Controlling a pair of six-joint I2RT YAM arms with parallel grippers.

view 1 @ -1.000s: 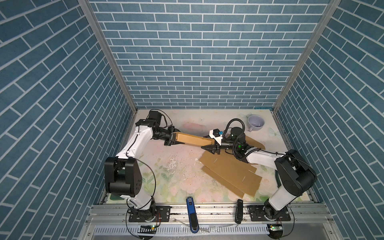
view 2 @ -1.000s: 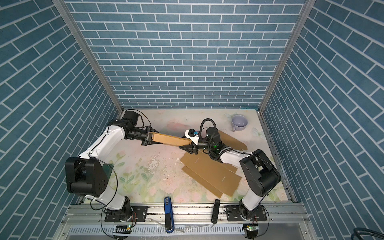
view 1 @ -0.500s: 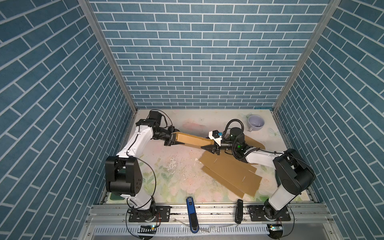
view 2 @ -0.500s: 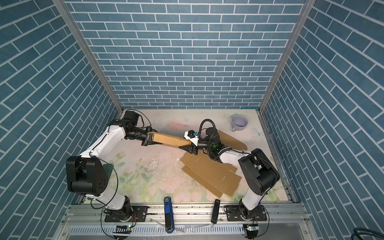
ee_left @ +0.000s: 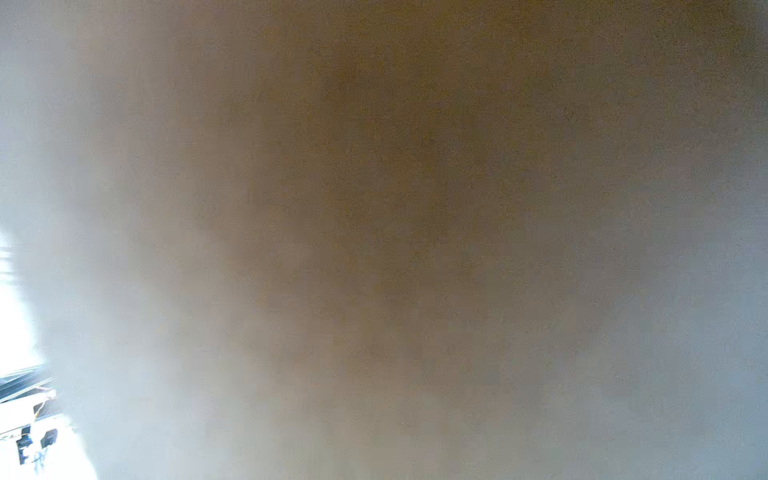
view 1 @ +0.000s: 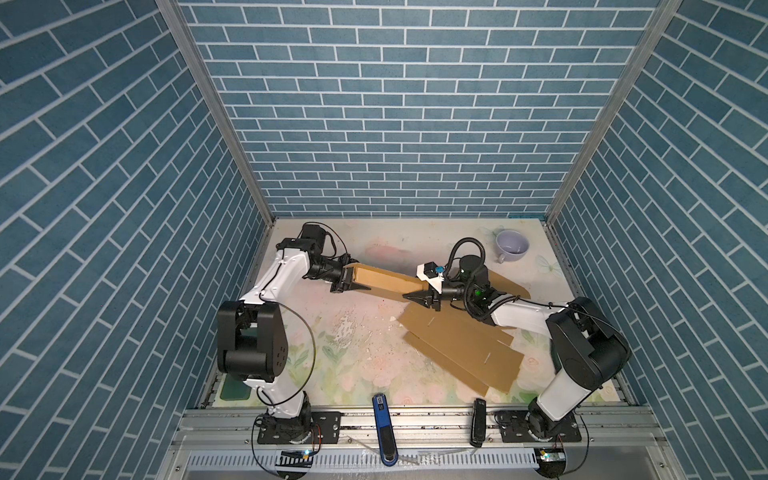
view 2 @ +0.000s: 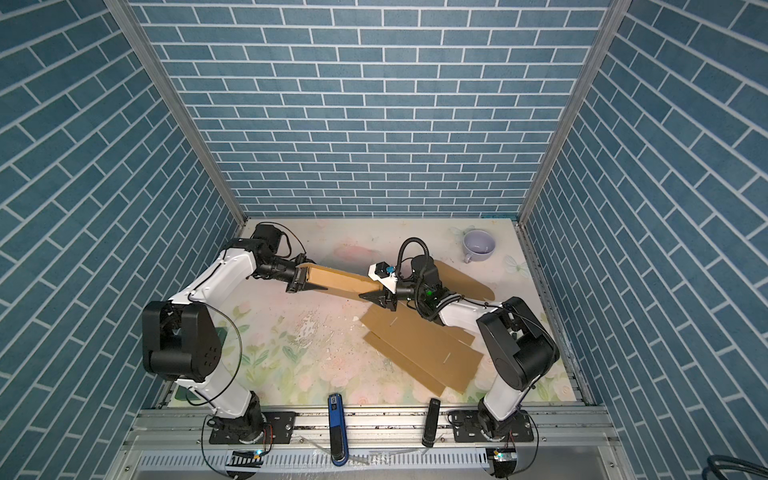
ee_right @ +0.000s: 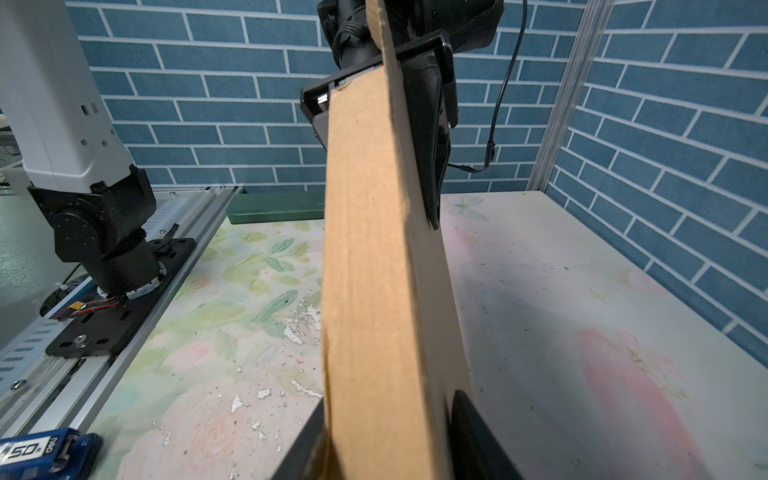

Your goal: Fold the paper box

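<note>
Paper box is a long, narrow brown shape, already opened out with raised walls, and you have it raised off the surface, spanning from near the far left corner toward the middle. The left gripper is clamped on one short end and the right gripper on the other. Held by both ends like this, the box appears stretched between the arms and clear of the surface, which probably frees its walls to be folded further.

In the right wrist view the box runs edge-on away from the camera, with the right gripper's fingers pressed against its two faces, so you are grasping it there. At the far end one left finger lies along the card; its partner is hidden behind the box.

More flat sheets lie under your right arm, toward the near right corner. You cannot tell from either top view whether they are spare blanks or joined to the held piece. A cup stands well apart near the far right corner.

The left wrist view gives you almost nothing: a brown blur fills it, likely the card sitting right against the lens. The box's flaps and creases cannot be made out in any view.
</note>
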